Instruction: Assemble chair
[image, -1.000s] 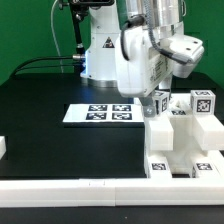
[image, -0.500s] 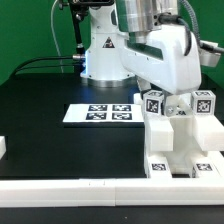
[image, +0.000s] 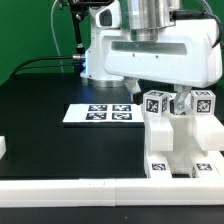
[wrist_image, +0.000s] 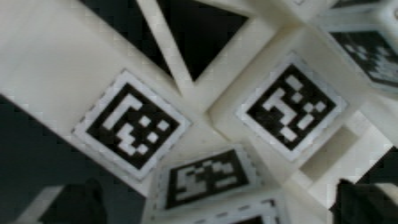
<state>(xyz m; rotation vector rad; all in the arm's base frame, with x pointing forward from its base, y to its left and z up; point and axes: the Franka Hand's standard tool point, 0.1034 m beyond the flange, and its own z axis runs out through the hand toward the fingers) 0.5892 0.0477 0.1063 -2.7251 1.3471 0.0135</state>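
Note:
Several white chair parts with black-and-white tags (image: 180, 135) stand bunched together at the exterior view's right, with three tagged tops (image: 156, 102) side by side. My gripper (image: 165, 95) hangs right above those tops, its wide white hand facing the camera. In the wrist view the tagged white parts (wrist_image: 285, 105) fill the picture, very close and blurred. The gripper (wrist_image: 217, 205) is open, with a dark fingertip (wrist_image: 68, 205) on either side of a tagged piece (wrist_image: 214, 175). I cannot tell whether the fingers touch it.
The marker board (image: 100, 113) lies flat on the black table left of the parts. A long white rail (image: 90, 188) runs along the front edge. A small white piece (image: 3, 147) sits at the far left. The arm's base (image: 100, 55) stands behind.
The wrist has turned, so the hand now faces the camera broadside. It has stayed over the tagged tops of the parts at the same height.

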